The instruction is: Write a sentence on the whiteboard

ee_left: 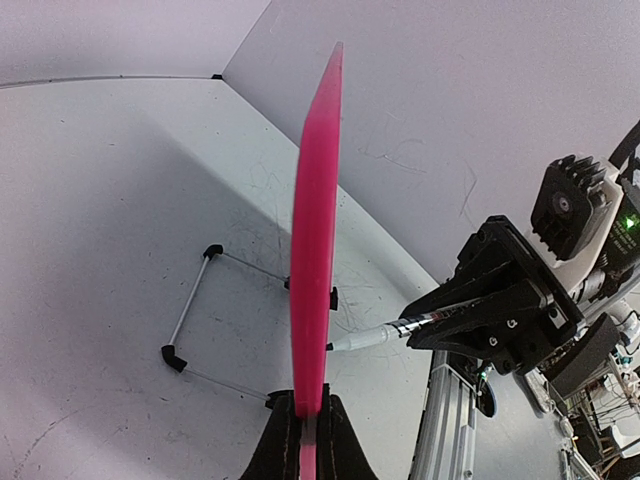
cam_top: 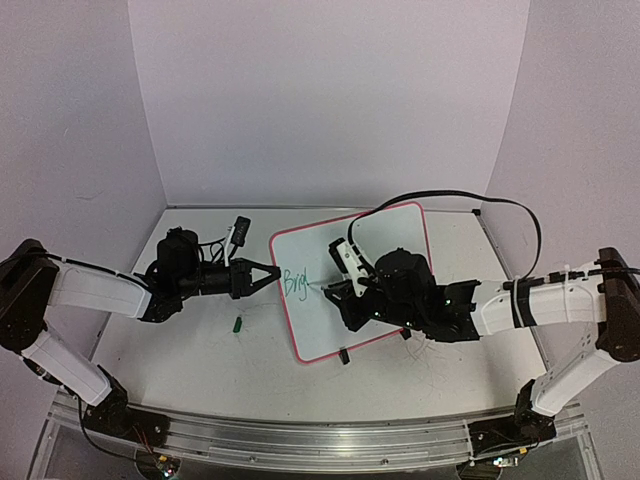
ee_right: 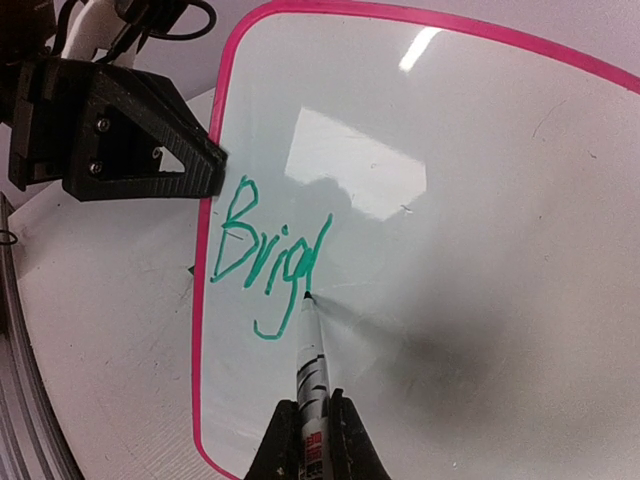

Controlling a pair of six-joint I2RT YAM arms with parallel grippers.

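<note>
The whiteboard (cam_top: 312, 325), white with a pink frame, stands tilted at mid-table. My left gripper (cam_top: 272, 271) is shut on its left edge; the left wrist view shows the board edge-on (ee_left: 315, 220) between the closed jaws of that gripper (ee_left: 310, 415). My right gripper (cam_top: 335, 290) is shut on a marker (ee_right: 310, 360), with the tip touching the board face (ee_right: 480, 200). The sentence (ee_right: 265, 250) in green reads "Brig" plus one tall stroke beside the tip. It is also small in the top view (cam_top: 296, 283). The marker (ee_left: 385, 335) meets the board from the right.
A small green cap (cam_top: 238, 323) lies on the table left of the board. A wire stand with black feet (ee_left: 190, 320) props the board from behind. A black cable (cam_top: 480, 200) arcs over the right arm. An aluminium rail (cam_top: 300, 440) runs along the near edge.
</note>
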